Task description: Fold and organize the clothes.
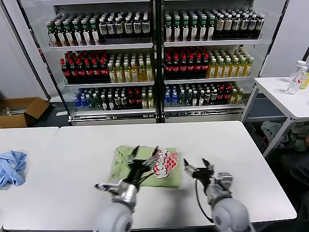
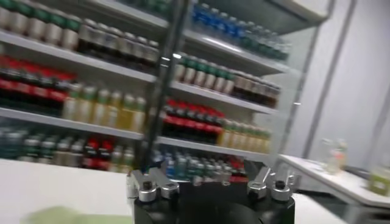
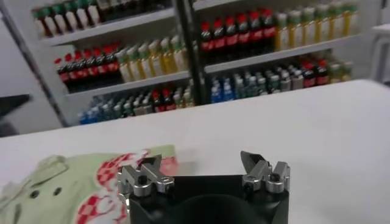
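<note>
The light green polo shirt (image 1: 126,163) lies folded into a compact rectangle on the white table (image 1: 231,145), with the red-and-white checkered print (image 1: 166,166) facing up on its right part. My left gripper (image 1: 145,153) is open and empty, raised over the shirt; in the left wrist view (image 2: 210,176) it points toward the shelves. My right gripper (image 1: 197,166) is open and empty just right of the shirt's right edge. In the right wrist view (image 3: 204,167) the shirt (image 3: 61,189), with its collar and dark buttons, lies beside one finger.
A light blue cloth (image 1: 12,166) lies on the left table. Drink shelves (image 1: 154,58) full of bottles stand behind the table. A side table at the right carries a clear bottle (image 1: 295,77). A cardboard box (image 1: 19,111) sits on the floor at the left.
</note>
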